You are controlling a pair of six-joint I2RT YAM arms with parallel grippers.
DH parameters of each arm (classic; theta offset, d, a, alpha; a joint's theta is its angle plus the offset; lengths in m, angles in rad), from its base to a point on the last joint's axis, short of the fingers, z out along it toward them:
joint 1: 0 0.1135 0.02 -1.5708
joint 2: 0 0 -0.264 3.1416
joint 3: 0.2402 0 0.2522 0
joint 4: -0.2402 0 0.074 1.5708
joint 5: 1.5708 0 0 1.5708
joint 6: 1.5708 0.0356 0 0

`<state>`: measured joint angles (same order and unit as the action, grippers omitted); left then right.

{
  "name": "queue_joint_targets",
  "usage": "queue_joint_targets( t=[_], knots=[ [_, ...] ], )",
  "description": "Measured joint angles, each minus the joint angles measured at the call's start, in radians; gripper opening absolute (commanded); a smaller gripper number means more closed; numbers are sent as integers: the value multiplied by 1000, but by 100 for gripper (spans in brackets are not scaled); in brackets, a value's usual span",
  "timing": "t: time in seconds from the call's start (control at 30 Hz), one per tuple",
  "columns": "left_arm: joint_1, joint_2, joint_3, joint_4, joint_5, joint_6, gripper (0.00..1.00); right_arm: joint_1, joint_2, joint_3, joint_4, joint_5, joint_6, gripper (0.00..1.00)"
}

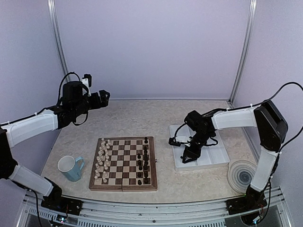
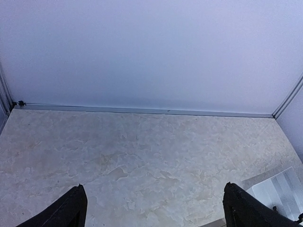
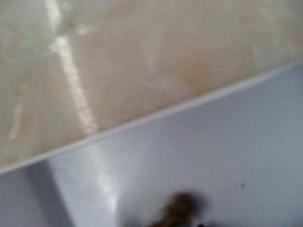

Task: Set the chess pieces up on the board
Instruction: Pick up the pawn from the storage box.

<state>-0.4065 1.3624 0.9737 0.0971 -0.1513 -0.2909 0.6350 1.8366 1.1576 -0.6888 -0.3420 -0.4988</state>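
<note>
The board (image 1: 123, 187) lies at the front centre of the table. Several dark chess pieces (image 1: 143, 163) stand along its right columns and cream-white pieces (image 1: 102, 161) along its left. My right gripper (image 1: 189, 153) is low in the white tray (image 1: 215, 158). In the right wrist view a blurred dark brown chess piece (image 3: 182, 208) sits at the bottom centre over the tray floor (image 3: 213, 142). The fingers hardly show, and the gripper is part open. My left gripper (image 1: 102, 98) is raised at the back left, open and empty, its fingers (image 2: 71, 210) wide apart.
A light blue mug (image 1: 71, 168) stands left of the board. A round ridged white disc (image 1: 241, 175) lies at the front right beside the tray. The tray's corner (image 2: 279, 189) shows in the left wrist view. White walls enclose the table.
</note>
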Motion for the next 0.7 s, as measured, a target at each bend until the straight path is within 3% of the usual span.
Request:
queue_joint_targets(
  t=[0.43,0.7],
  knots=[
    [8,-12,0,26,119,-28,96,28,47,47,6,75,47,39],
    [37,15,0,31,257,-44,84,29,32,23,29,101,25,27]
  ],
)
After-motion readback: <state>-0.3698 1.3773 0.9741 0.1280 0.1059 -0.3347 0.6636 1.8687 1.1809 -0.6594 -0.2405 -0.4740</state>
